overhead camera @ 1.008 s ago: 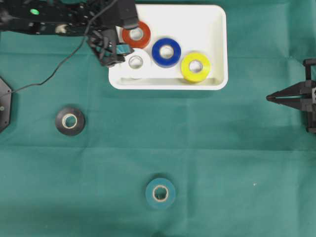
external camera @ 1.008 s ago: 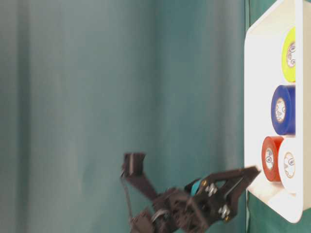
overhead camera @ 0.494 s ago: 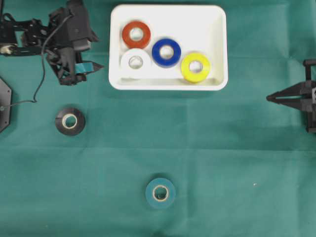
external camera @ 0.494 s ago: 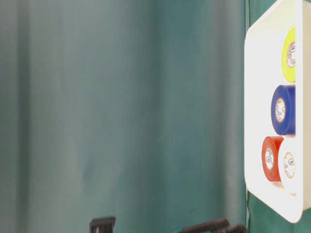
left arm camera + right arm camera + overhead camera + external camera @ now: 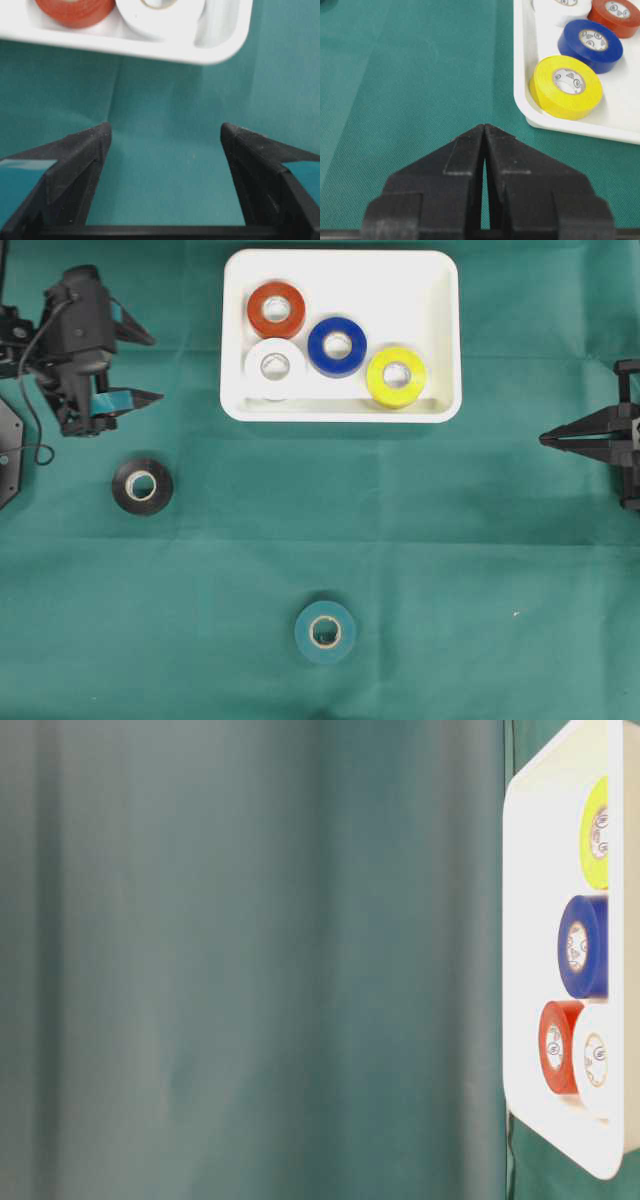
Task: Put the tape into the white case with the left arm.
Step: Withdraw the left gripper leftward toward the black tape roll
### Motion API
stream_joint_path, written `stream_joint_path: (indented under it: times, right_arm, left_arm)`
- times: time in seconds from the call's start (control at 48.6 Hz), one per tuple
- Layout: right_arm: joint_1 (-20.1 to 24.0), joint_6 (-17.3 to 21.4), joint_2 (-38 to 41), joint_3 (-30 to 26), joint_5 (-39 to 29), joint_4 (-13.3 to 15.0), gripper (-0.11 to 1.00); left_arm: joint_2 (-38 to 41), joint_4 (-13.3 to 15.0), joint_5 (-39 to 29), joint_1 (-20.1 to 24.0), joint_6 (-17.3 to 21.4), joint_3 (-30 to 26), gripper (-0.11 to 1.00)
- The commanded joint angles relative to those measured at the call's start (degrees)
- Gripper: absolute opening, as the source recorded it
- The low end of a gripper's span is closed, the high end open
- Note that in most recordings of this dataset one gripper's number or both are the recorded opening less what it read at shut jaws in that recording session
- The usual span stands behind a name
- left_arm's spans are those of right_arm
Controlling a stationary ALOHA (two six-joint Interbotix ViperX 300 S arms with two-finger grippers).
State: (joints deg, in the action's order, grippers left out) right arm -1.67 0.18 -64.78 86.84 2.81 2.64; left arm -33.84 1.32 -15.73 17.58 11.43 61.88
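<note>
The white case [image 5: 340,412] lies at the back middle and holds a red roll [image 5: 276,309], a white roll [image 5: 275,365], a blue roll [image 5: 337,346] and a yellow roll [image 5: 396,375]. A black tape roll [image 5: 141,485] and a teal tape roll [image 5: 325,631] lie on the green cloth. My left gripper [image 5: 157,368], with teal bands, is open and empty, left of the case and above the black roll. In the left wrist view the left gripper [image 5: 165,129] has only cloth between its jaws, with the case [image 5: 150,50] ahead. My right gripper [image 5: 543,438] is shut and empty at the right edge.
A black fixture [image 5: 8,455] sits at the left edge beside a loose cable [image 5: 35,452]. The right wrist view shows the right gripper [image 5: 484,126] over cloth, with the case's corner [image 5: 520,75] to its right. The table-level view shows the case [image 5: 520,920] and a green backdrop.
My left arm has drawn back leftward from the case's left edge and left the table-level view. The white roll stays in the case. The right arm has not moved.
</note>
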Motion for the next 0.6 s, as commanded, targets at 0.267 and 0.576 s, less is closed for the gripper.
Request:
stream_joint_path:
  times: [0.267, 0.576]
  right_arm:
    - [0.0, 0.1, 0.4, -0.6, 0.6, 0.2, -0.09]
    - [0.0, 0.1, 0.4, -0.6, 0.5, 0.2, -0.09]
  left_arm:
    - [-4.3, 0.2, 0.2, -7.6, -0.3, 2.4, 0.88]
    - [-4.4, 0.4, 0.2, -16.9, -0.6, 2.9, 0.88]
